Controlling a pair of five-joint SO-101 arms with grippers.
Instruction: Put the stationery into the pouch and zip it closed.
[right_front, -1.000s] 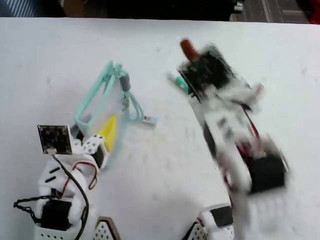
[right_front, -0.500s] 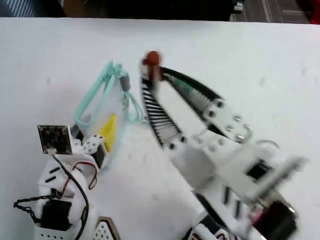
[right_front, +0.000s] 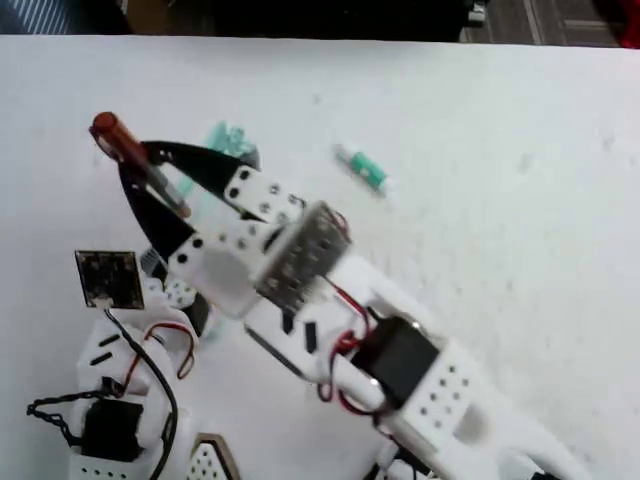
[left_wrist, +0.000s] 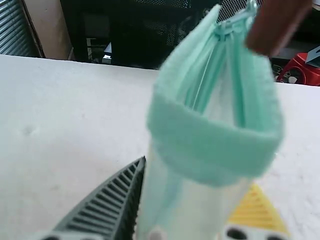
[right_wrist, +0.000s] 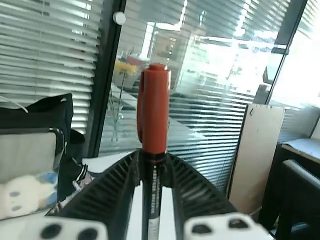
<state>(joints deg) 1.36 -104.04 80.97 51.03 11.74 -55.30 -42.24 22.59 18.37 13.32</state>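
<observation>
pen (right_wrist: 154, 110) in right gripper (right_wrist: 152, 156) near pouch (left_wrist: 215, 140)

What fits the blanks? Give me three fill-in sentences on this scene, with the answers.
The right gripper is shut on a marker with a ____ cap.
The left gripper holds the mint-green pouch, its zip ____.
A small green-and-white item lies on the white ____.
Missing words: red; open; table.

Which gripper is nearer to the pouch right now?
Left. The left gripper is clamped on the pouch, holding it upright; the right gripper, gripping a red-capped pen, sits up near its open top.
</observation>
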